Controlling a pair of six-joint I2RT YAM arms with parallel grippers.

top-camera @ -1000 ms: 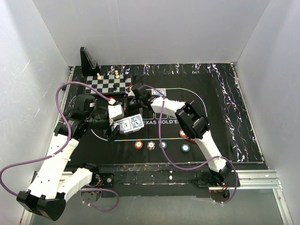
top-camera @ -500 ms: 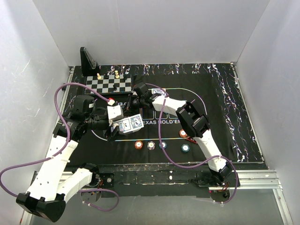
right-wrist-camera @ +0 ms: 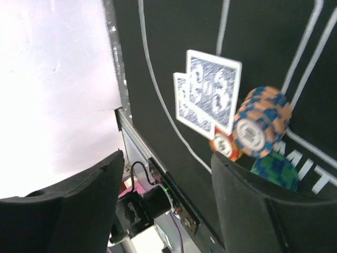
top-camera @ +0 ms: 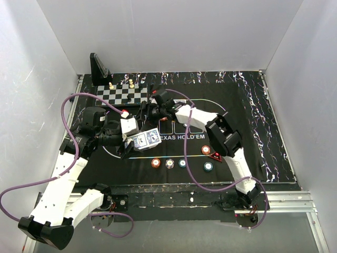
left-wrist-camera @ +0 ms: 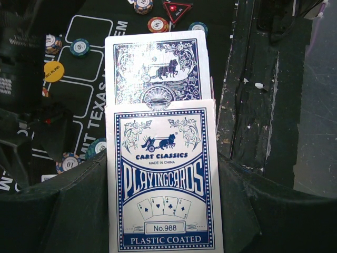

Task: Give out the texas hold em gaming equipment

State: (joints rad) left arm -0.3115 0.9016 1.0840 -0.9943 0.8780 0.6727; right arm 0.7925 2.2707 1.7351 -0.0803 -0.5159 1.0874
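Note:
My left gripper (left-wrist-camera: 160, 211) is shut on a blue-and-white box of playing cards (left-wrist-camera: 160, 179), and a blue-backed card (left-wrist-camera: 155, 68) sticks out of its top; from above the box (top-camera: 146, 139) hangs over the mat's left side. My right gripper (right-wrist-camera: 167, 158) stands open with nothing between its fingers. Just beyond its right finger (right-wrist-camera: 263, 211) a blurred orange-and-blue chip (right-wrist-camera: 261, 122) sits over a red-and-white chip (right-wrist-camera: 226, 145) and a green-blue chip (right-wrist-camera: 276, 171), beside two face-down cards (right-wrist-camera: 208, 95). From above, that gripper (top-camera: 149, 109) is near the chessboard.
A chessboard (top-camera: 124, 95) with pieces lies at the back left, a black stand (top-camera: 99, 68) behind it. Chips (top-camera: 169, 163) line the mat's near side. A teal chip (top-camera: 208, 166) and a red triangular marker (top-camera: 215, 156) lie to their right. A yellow disc (left-wrist-camera: 53, 70) lies on the mat.
The right gripper has opened and its arm has shifted slightly to the right. The left gripper and the card box have stayed where they were.

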